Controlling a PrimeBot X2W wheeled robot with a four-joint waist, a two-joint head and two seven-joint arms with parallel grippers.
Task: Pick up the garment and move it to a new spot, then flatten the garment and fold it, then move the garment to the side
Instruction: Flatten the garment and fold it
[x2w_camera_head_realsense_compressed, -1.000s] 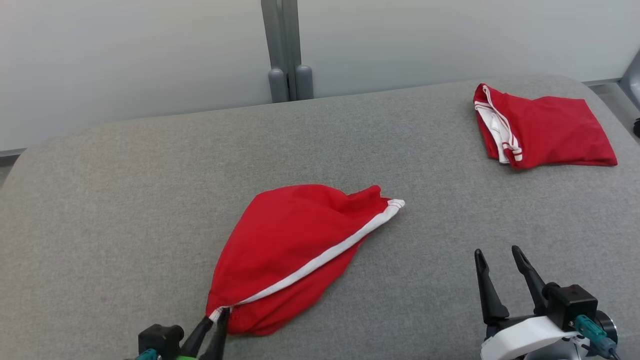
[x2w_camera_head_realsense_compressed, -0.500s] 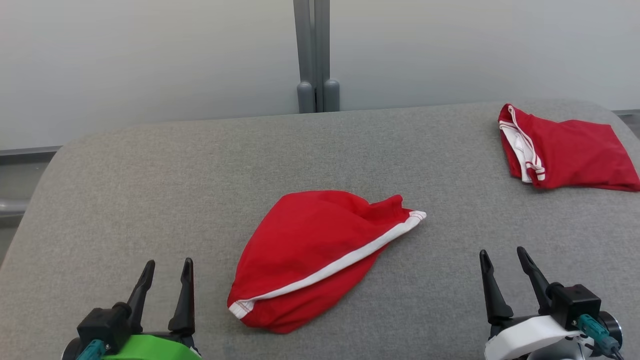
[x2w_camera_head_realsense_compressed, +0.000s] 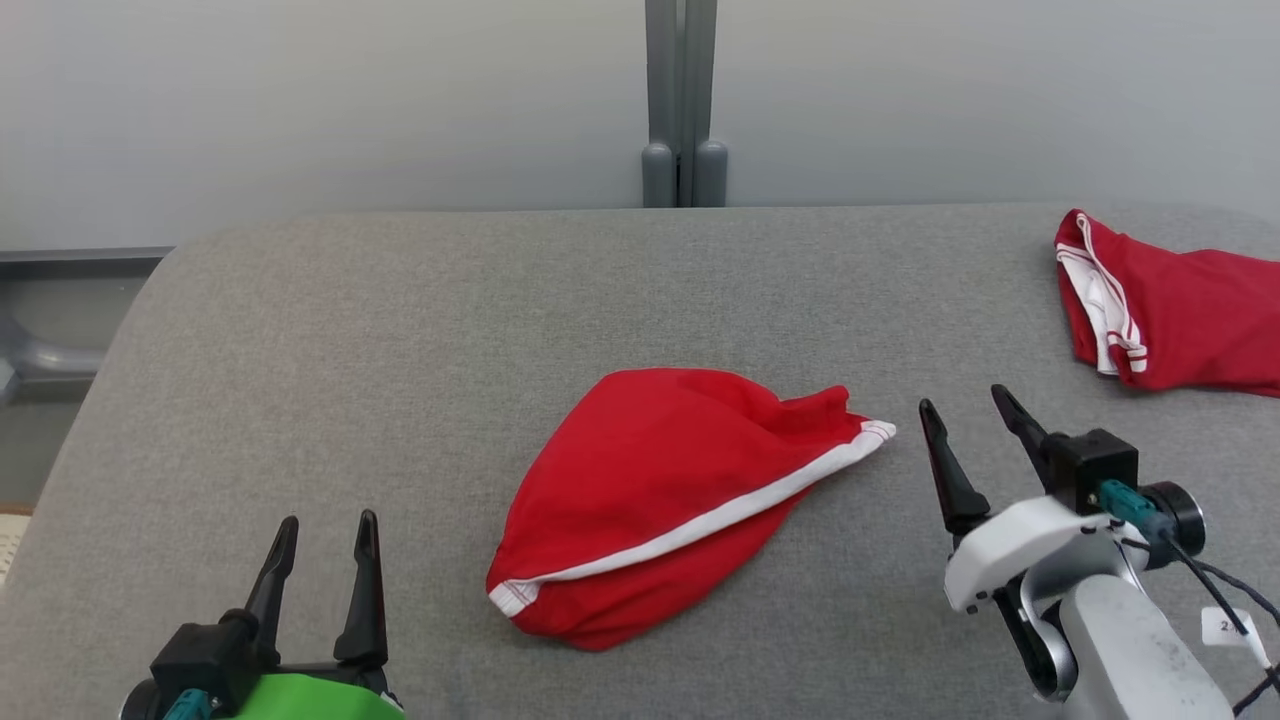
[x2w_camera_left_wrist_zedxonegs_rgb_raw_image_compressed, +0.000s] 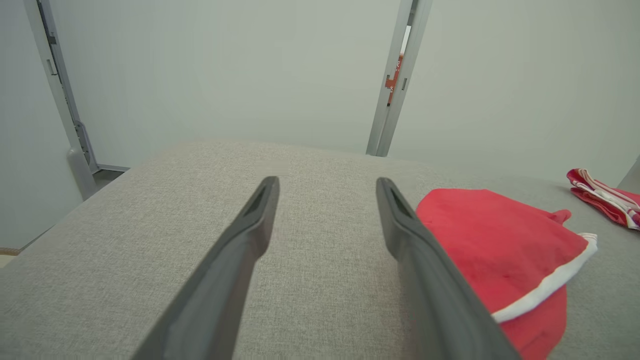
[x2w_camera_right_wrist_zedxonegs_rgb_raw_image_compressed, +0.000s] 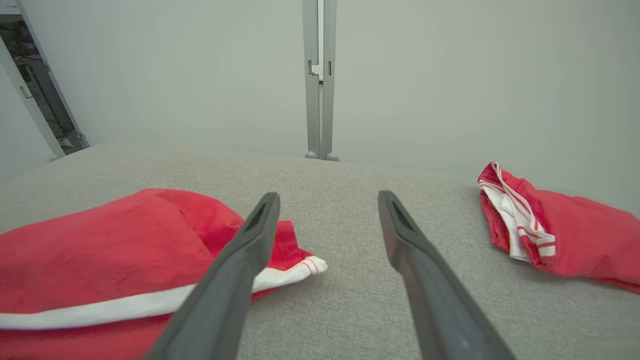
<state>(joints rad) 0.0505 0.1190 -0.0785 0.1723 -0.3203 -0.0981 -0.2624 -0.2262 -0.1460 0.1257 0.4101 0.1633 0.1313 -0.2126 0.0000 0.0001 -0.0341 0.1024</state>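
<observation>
- Garment — red, white trim — lies bunched at the middle of the desk, touching neither claw.
- Left claw gapes empty, to its left.
- Right claw gapes empty, just beside its right tip.

A lab-style test bay: plain pale grey partition panels joined by a grey metal post stand behind a broad table padded in grey woven fabric. A red white-trimmed cloth garment and its twin lie on it.
</observation>
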